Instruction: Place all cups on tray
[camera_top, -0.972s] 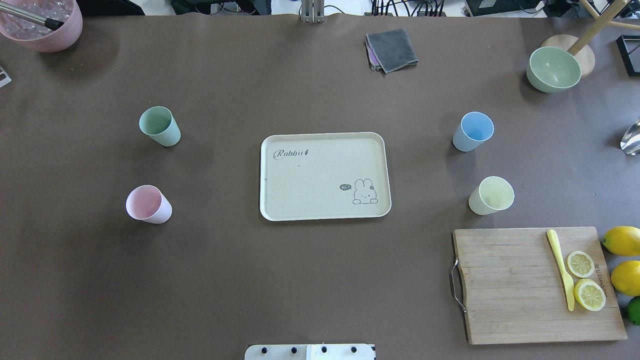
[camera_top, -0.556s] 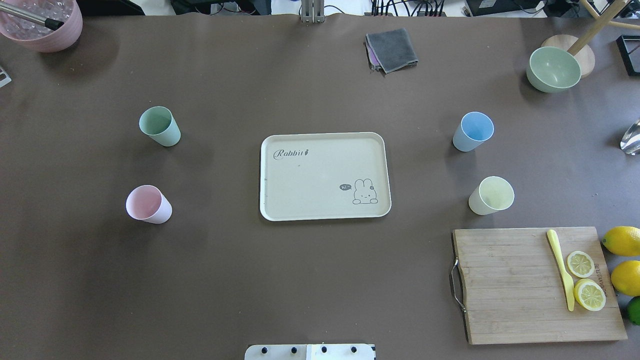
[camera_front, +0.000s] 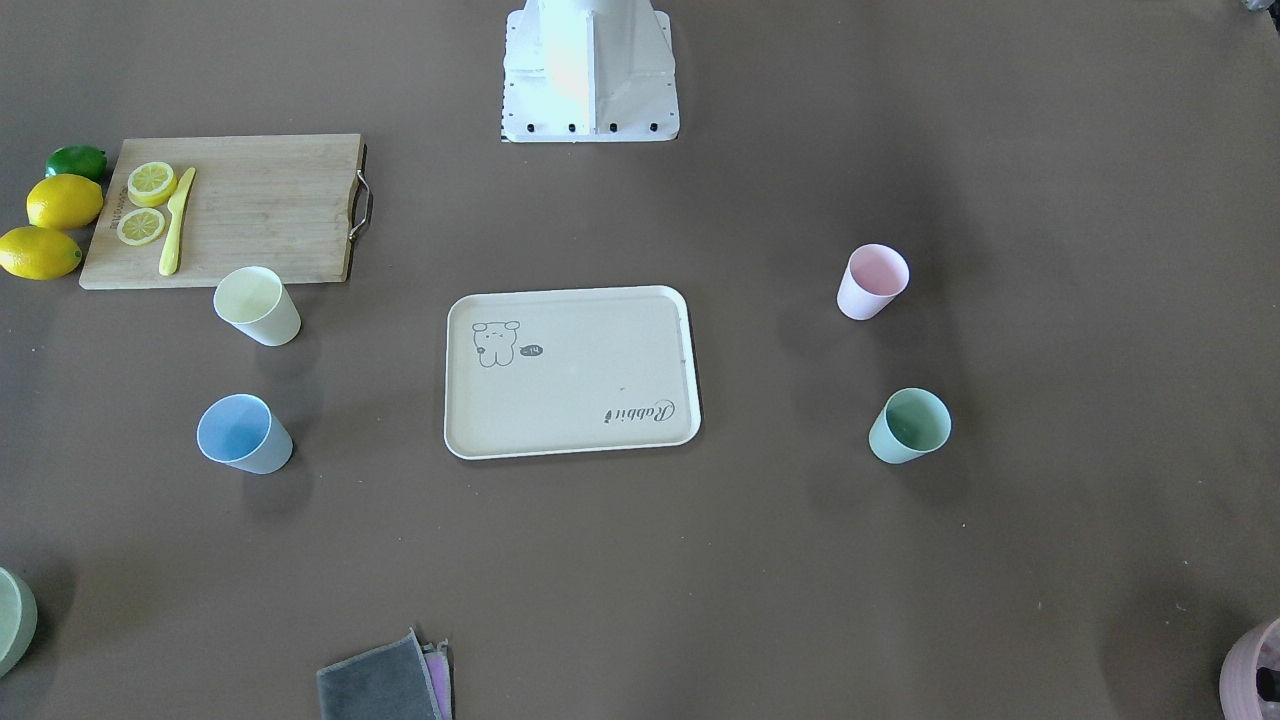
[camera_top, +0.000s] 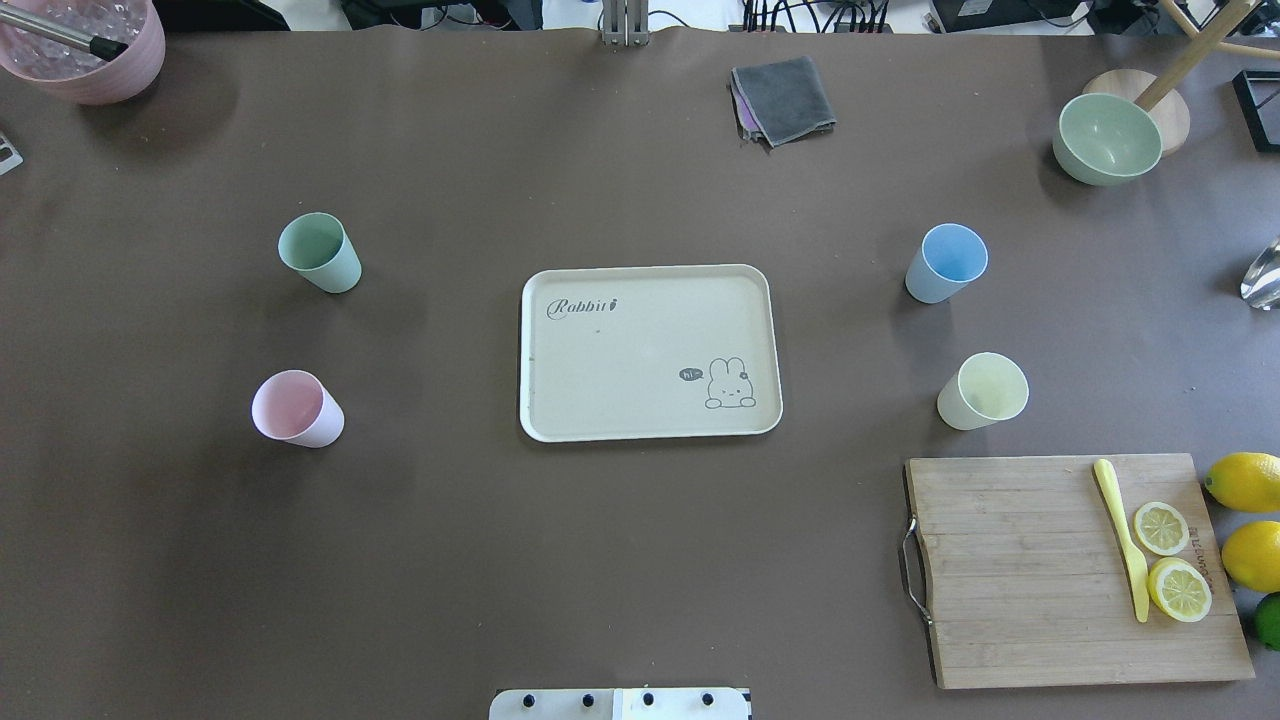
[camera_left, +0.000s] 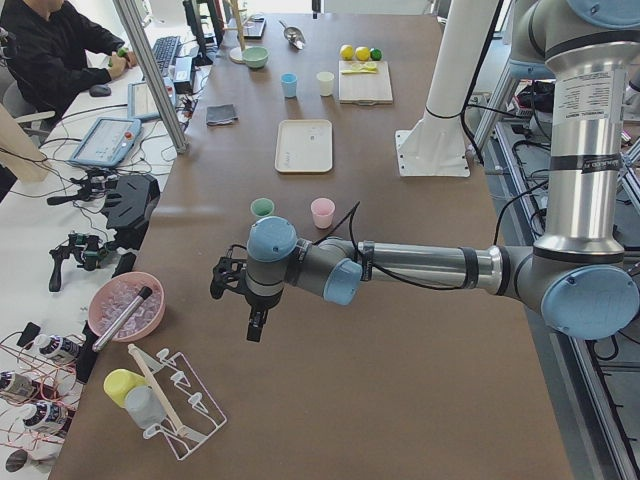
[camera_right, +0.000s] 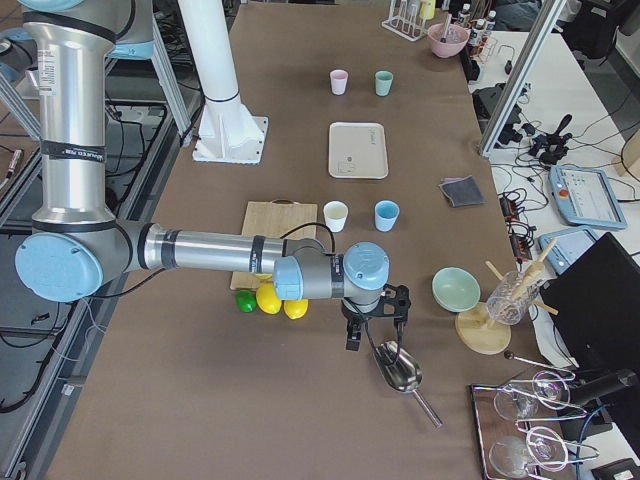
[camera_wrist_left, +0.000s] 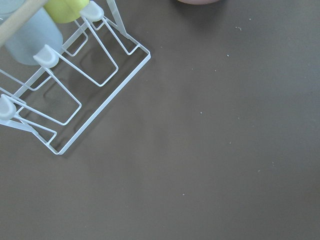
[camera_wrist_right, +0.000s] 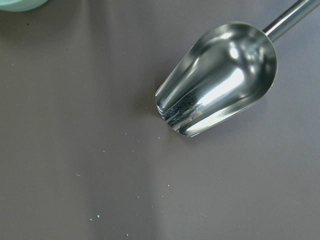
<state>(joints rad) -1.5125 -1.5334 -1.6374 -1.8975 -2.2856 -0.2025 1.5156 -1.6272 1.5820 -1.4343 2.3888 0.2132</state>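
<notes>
Overhead view first: the tray (camera_top: 640, 350) lies flat in the middle of the brown surface (camera_top: 640, 560), nothing on it. All four cups stand upright on the surface, well apart from the tray. The mint green cup (camera_top: 320, 252) and the pink cup (camera_top: 297, 408) are off its left side. The blue cup (camera_top: 946, 262) and the yellow cup (camera_top: 983, 391) are off its right side, and the yellow one is near the far edge of the wooden cutting board (camera_top: 1070, 570).

No arm shows in the overhead or front-facing views; only the two side cameras pick them up. From the left end, the near arm stretches well above the surface with the left pincer (camera_left: 255, 328) pointing down. It hangs beside the white wire rack (camera_left: 175, 410), far from every cup. From the right end, the right pincer (camera_right: 362, 338) hangs well above the surface near the metal scoop (camera_right: 395, 368), likewise far from the cups.

The wrist cameras show what is below each arm: a rack corner on the left, the scoop's bowl and bare surface on the right. Neither shows any fingers, but both pincers are open.
</notes>
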